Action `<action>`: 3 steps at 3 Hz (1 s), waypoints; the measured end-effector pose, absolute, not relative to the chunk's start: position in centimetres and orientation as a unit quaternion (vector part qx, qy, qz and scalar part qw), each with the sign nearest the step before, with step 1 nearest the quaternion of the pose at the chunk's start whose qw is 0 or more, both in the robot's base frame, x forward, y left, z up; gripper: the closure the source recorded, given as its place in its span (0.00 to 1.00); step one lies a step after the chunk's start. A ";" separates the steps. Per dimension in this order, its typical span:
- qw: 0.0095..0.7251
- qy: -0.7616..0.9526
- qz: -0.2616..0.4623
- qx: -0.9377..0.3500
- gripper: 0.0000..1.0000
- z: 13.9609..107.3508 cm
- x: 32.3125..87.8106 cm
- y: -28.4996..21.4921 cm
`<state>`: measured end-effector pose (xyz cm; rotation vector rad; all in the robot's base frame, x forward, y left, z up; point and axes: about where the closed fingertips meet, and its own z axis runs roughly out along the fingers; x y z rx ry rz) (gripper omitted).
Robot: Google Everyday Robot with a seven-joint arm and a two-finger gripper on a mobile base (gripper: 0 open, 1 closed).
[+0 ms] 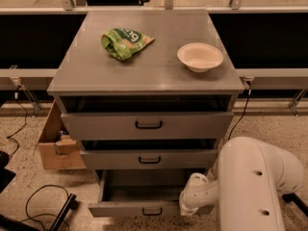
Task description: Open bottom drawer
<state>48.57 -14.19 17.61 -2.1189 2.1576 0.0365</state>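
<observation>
The bottom drawer (130, 209) is the lowest of three grey drawers in the cabinet (144, 71). It stands pulled well out, its grey inside showing, with a small black bar handle (152, 211) on its front. My gripper (188, 207) is at the drawer front's right end, low beside the white arm (250, 186). The middle drawer (149, 159) and the top drawer (147, 124) stand slightly out.
A green crumpled bag (124, 42) and a white bowl (200, 57) lie on the cabinet top. An open cardboard box (57, 141) stands on the floor left of the cabinet. Black cables (43, 201) lie on the floor at the lower left.
</observation>
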 end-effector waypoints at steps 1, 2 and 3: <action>0.059 0.712 0.012 -0.699 0.87 18.3 48.6 -14.2; 0.059 0.712 0.012 -0.699 0.87 18.4 48.6 -14.2; 0.058 0.712 0.012 -0.699 0.55 18.4 48.5 -14.2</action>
